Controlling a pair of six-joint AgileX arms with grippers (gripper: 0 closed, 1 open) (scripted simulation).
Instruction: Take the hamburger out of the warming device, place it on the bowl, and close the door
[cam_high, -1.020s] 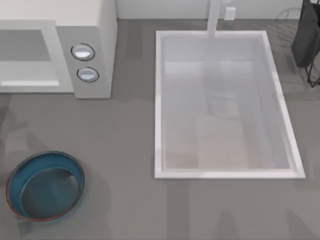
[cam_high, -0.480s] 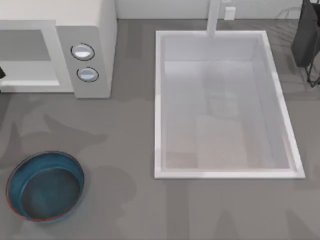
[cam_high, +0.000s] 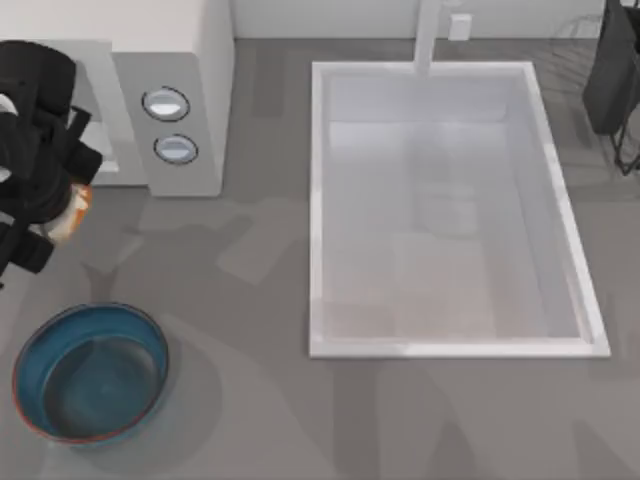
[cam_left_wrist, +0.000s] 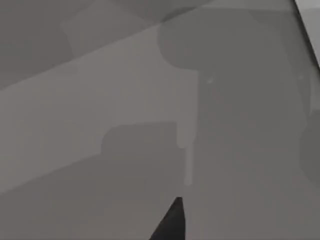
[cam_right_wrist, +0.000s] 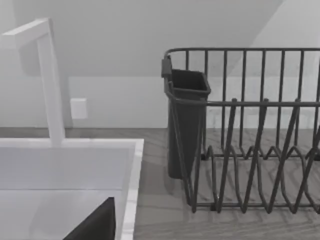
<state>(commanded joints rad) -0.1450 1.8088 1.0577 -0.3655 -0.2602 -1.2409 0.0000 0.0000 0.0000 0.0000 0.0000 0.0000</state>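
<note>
At the top view's left edge my left gripper (cam_high: 50, 215) seems to pinch the hamburger (cam_high: 72, 210) between its fingers, already outside the warming device (cam_high: 170, 60), with the bowl (cam_high: 90, 372) drop and door closing left.

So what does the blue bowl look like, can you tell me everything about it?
The bowl is round and shallow, blue-teal, with a thin reddish-brown rim and a darker, slightly shiny inside. It sits upright on the grey table near the top view's lower left corner, in front of the warming device. Nothing lies in it and nothing touches it apart from the table. The left gripper hangs farther back, with the hamburger showing at it.
</note>
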